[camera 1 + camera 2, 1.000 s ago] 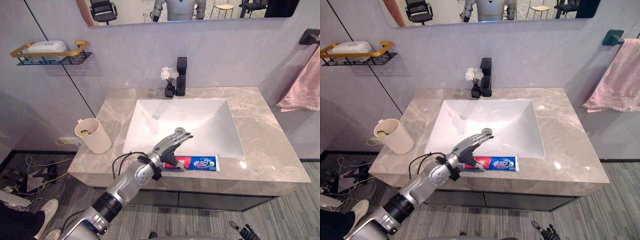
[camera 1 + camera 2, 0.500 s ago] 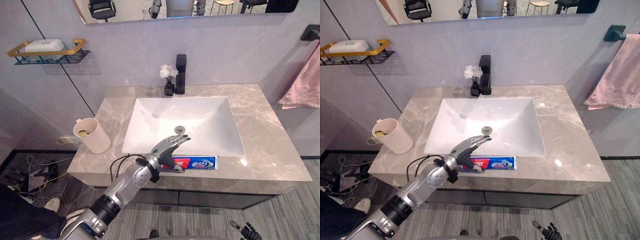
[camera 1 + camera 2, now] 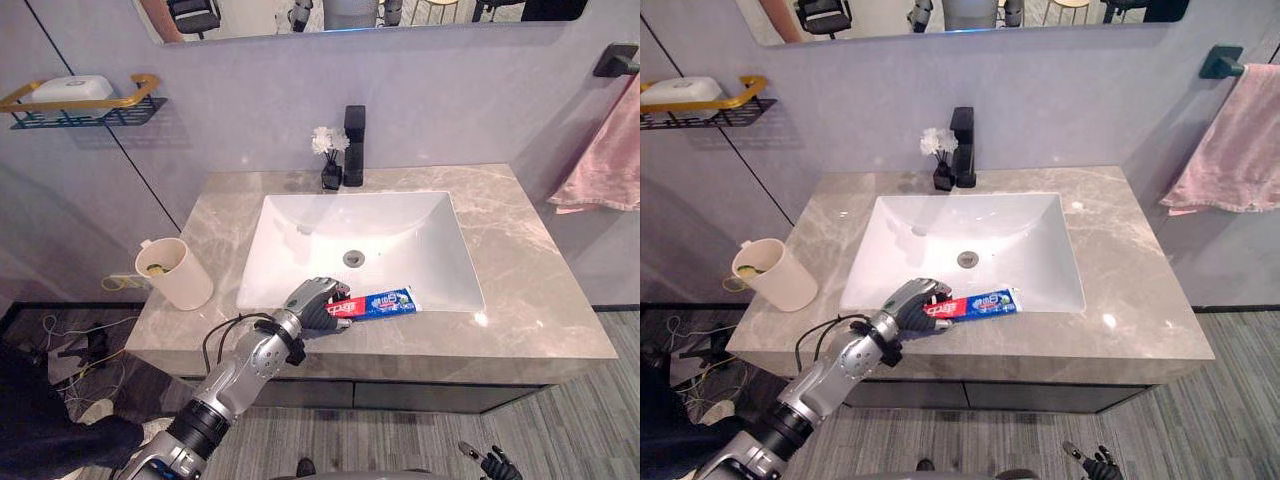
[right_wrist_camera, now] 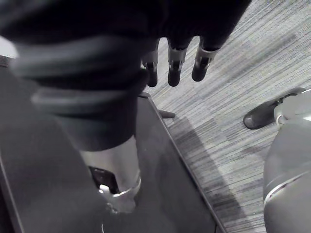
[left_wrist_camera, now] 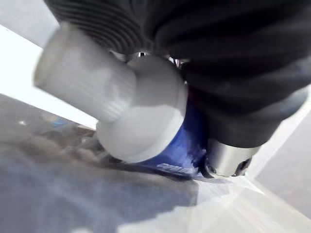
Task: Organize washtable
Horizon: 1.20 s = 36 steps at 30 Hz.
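Along front of surface (image 3: 540, 300), beside sink (image 3: 400, 235): fingers of left hand (image 3: 315, 303) curled round cap end of toothpaste (image 3: 388, 301) (lifted or not, unclear). Grasp step; next, probably lift, carry toward cup (image 3: 176, 272). Right hand (image 4: 175, 68) low, fingers loose.

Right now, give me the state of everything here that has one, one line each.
Sink: empty.
Tap: no water running.
Toothpaste tube: lying along the sink's front edge, cap end gripped.
Left hand: fingers curled round the tube.
Right hand: open, hanging over the floor.
Cup: upright, left of the sink.
Towel: hanging on the wall.
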Available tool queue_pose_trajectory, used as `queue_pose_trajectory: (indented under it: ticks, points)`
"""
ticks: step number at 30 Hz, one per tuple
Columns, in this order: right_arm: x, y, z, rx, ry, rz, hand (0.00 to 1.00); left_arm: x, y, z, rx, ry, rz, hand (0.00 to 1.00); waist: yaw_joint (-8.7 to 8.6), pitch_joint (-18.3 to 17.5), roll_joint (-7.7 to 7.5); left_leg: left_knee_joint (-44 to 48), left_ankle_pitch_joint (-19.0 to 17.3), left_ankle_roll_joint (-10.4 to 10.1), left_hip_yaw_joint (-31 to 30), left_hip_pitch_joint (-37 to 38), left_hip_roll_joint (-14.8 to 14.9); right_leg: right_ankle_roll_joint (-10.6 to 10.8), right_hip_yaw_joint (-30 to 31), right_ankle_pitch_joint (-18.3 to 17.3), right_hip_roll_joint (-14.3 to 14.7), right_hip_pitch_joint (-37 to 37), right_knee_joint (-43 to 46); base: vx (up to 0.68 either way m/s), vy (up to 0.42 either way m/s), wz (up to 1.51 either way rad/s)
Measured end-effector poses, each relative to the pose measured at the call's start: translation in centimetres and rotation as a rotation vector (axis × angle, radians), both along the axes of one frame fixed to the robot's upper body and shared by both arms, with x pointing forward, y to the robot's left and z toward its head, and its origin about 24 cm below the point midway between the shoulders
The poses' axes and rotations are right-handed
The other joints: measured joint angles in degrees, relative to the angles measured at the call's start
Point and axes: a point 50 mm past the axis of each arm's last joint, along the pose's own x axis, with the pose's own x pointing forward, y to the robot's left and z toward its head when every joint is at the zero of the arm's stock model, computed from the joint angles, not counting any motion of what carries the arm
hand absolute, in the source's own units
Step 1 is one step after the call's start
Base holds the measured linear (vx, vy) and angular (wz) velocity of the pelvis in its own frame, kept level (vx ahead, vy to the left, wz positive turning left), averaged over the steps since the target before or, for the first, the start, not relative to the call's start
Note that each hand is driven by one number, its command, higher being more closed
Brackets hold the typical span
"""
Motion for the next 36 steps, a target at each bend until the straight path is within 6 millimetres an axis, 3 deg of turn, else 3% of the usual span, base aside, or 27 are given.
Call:
queue_pose_trajectory:
  ticks: [9, 13, 15, 18, 22, 26, 29, 33, 36]
  points:
    - [-0.4, -0.4, 0.1, 0.003, -0.009, -0.061, 0.0, -0.8, 0.5, -0.9, -0.025, 0.048, 0.032, 1.0, 0.15, -0.25, 0.42, 0.06, -0.18, 0.11, 2.23, 0.3, 0.26, -0.03, 2.03, 0.42, -0.27, -0.71, 0.1, -0.02, -0.001, -0.11]
    - [-1.3, -1.5, 0.5, -0.024, -0.026, -0.18, 0.0, -0.8, 0.4, -0.7, -0.085, 0.048, 0.07, 1.0, 0.0, -0.37, 0.6, 0.01, -0.18, 0.13, 2.93, 0.25, 0.35, 0.07, 2.91, 0.81, 0.13, -1.12, -0.02, -0.04, -0.019, -0.11]
    - [-1.5, -2.3, 1.0, -0.054, -0.056, -0.238, 0.0, -0.8, 0.2, -0.1, -0.149, 0.033, 0.097, 1.0, 0.02, -0.41, 0.56, -0.04, -0.2, 0.12, 3.33, 0.18, 0.48, 0.07, 3.19, 0.89, 0.16, -1.38, 0.0, -0.04, -0.014, -0.1]
    - [-0.3, -4.0, 2.9, -0.137, -0.165, -0.306, 0.0, -0.8, 0.0, 2.4, -0.278, -0.059, 0.128, 1.0, 0.33, -0.67, 0.51, -0.12, -0.32, 0.03, 4.8, -0.2, 0.97, -0.06, 4.67, 1.14, 0.28, -2.52, 0.14, -0.04, -0.004, -0.23]
    - [2.9, -6.5, 7.8, -0.304, -0.394, -0.306, 0.0, -1.1, -0.8, 5.5, -0.426, -0.167, 0.13, 1.0, -0.07, -1.59, 0.35, -0.03, -0.47, -0.02, 6.0, -0.09, 1.23, 0.05, 5.99, 1.29, 0.85, -3.12, 0.4, -0.02, -0.029, -0.16]
    - [5.9, -7.2, 13.2, -0.429, -0.645, -0.265, 0.0, -1.3, -0.2, 7.3, -0.503, -0.232, 0.146, 1.0, -0.05, -2.64, 0.1, 0.49, -1.07, -0.36, 7.12, -0.14, 2.0, -0.1, 7.0, 1.41, 1.54, -3.63, 0.5, -0.04, -0.029, -0.15]
    - [7.2, -7.1, 16.9, -0.494, -0.815, -0.222, 0.0, -1.4, 0.6, 7.9, -0.531, -0.262, 0.178, 1.0, -0.11, -3.2, 0.39, 0.83, -1.47, -0.39, 7.88, -0.2, 2.21, -0.15, 7.88, 1.44, 1.77, -4.01, 0.61, -0.02, -0.024, -0.14]
    - [8.4, -6.7, 20.1, -0.51, -0.979, -0.146, 0.0, -1.5, 1.2, 8.1, -0.544, -0.27, 0.196, 1.0, -0.21, -3.31, 0.27, 1.29, -1.96, -0.4, 8.26, -0.22, 2.19, -0.07, 8.54, 1.5, 1.8, -4.1, 0.52, -0.01, -0.014, -0.1]
    - [10.6, -6.0, 24.8, -0.535, -1.183, 0.067, 0.0, -1.5, 1.6, 8.1, -0.545, -0.261, 0.194, 1.0, -0.15, -3.43, 0.44, 2.0, -2.48, -0.41, 8.26, -0.68, 1.98, 0.28, 9.18, 1.87, 1.73, -4.34, 0.11, -0.01, -0.002, -0.1]
